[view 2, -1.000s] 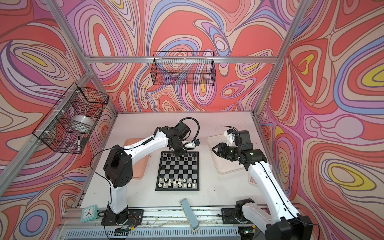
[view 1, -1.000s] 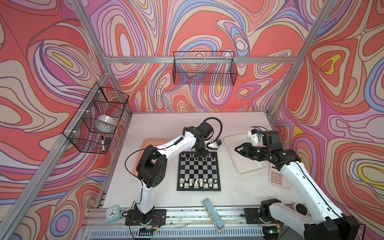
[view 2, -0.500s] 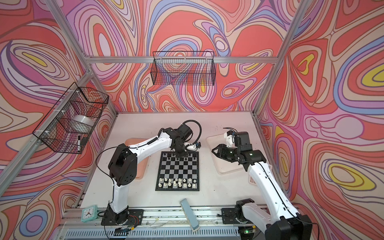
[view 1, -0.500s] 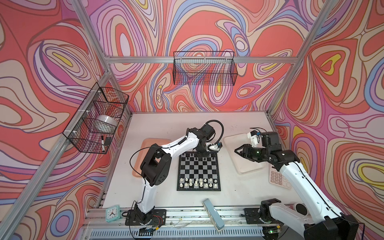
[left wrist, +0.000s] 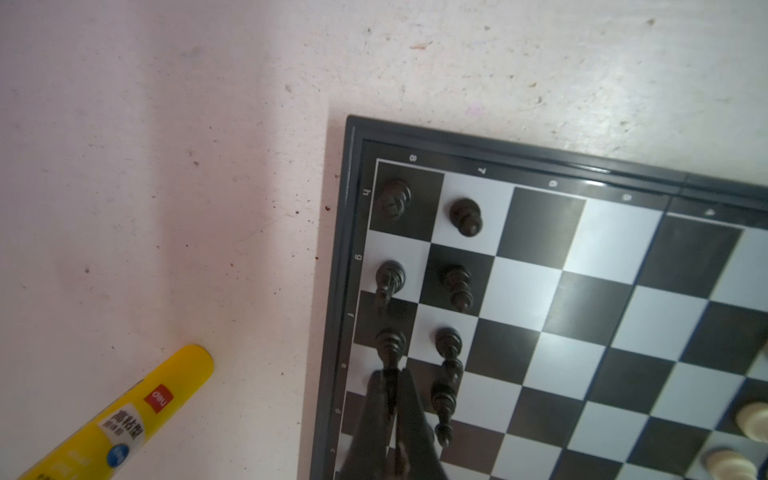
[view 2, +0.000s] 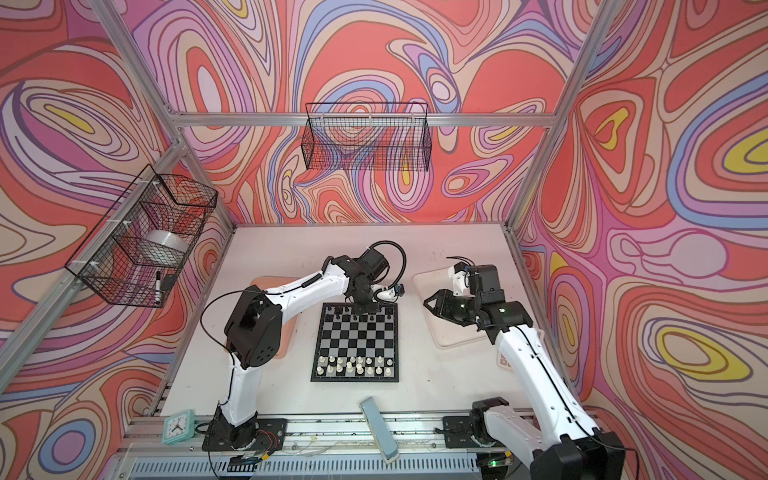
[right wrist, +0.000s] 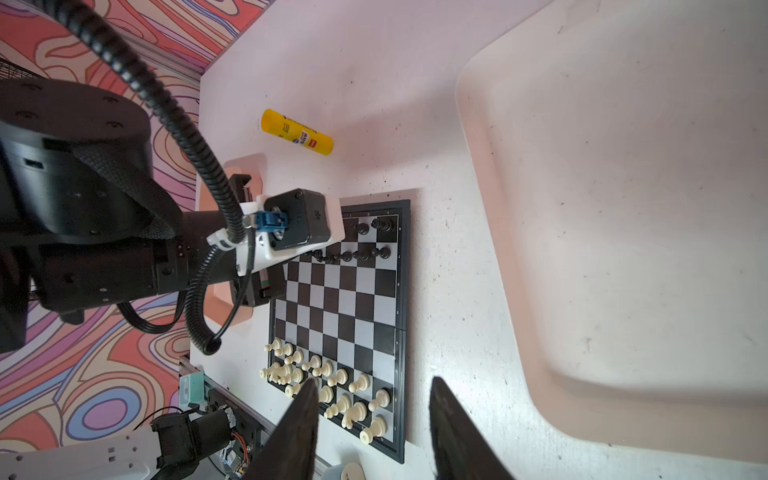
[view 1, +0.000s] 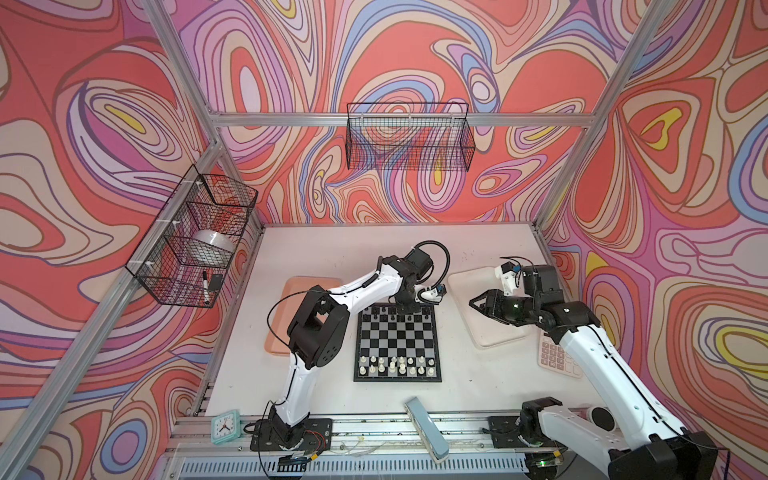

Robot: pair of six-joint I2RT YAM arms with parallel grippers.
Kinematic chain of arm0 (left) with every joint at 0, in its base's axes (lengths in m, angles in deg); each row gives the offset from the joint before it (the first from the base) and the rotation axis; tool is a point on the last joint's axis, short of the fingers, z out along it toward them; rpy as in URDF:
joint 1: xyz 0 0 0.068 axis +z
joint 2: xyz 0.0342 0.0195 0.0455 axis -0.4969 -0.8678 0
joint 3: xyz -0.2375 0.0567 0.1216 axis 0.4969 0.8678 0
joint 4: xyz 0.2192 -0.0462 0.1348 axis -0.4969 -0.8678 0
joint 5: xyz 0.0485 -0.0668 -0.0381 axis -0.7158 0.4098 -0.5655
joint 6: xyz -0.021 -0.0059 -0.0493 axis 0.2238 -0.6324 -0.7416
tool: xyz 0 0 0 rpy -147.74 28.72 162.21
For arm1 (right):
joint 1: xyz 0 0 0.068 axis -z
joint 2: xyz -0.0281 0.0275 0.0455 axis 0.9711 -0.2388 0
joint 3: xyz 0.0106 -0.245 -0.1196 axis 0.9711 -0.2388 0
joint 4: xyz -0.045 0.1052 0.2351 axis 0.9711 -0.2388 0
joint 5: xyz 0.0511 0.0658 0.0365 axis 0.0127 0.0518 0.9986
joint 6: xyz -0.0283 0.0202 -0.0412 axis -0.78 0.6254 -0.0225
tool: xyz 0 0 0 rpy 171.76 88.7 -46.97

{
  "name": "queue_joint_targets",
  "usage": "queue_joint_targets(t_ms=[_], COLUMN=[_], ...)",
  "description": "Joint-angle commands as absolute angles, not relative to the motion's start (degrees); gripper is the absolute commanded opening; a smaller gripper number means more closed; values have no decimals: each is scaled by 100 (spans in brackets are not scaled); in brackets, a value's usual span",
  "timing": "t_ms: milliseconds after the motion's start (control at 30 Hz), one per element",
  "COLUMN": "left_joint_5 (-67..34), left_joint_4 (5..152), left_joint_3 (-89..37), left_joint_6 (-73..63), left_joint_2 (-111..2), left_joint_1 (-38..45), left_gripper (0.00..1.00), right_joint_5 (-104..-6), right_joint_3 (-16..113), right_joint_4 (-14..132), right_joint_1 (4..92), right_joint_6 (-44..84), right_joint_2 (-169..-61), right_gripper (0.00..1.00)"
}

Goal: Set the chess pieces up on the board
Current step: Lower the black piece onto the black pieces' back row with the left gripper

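My left gripper is closed tight on the head of a black piece. That piece's foot sits on the outermost row at the board's 12 o'clock edge, near the middle of that edge. In both top views the gripper points down at that spot. Beside my catch, the other black pieces stand upright in two rows along the same edge, running out to the board's 1 o'clock corner. The white pieces fill two rows at the 6 o'clock edge, some of them crowded off their squares. The board lies flat at the middle of the table, with a pink tray at its 9 o'clock and a white tray at its 3 o'clock, each a little apart from it. My right gripper hangs over the white tray's 9 o'clock rim, tips aimed toward 9 o'clock. Its fingers are parted partway, with a clear gap and nothing in it. A yellow glue stick lies on its side on the table near the board's 12 o'clock edge, not touching it. A calculator lies at the board's 4 o'clock, partly under my right arm, and a small clock stands at 7 o'clock on the front rail.
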State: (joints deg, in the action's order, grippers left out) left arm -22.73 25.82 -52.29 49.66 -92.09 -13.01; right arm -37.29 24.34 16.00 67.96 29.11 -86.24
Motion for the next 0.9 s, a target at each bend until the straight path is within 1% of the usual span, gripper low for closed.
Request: queue_joint_targets(t_ms=[0,433,867], left_joint_5=[-2338,-2476,-2448], left_joint_4=[2604,2723,2587], left_joint_3=[-5238,-5071,-5157], left_joint_6=[5142,5277,5333], left_joint_2=[-9297,-9390,-9541], left_joint_1=[-1327,-1327,-1327], left_gripper=[0,0,0], right_joint_5=[-3812,-3790,-3781], right_joint_3=[2373,2340,2368], right_joint_4=[1584,1632,1642], right_joint_1=[6811,6814,6817], right_joint_6=[2834,2825,2819], right_joint_2=[-8539,-8587,-8608], right_gripper=[45,45,45])
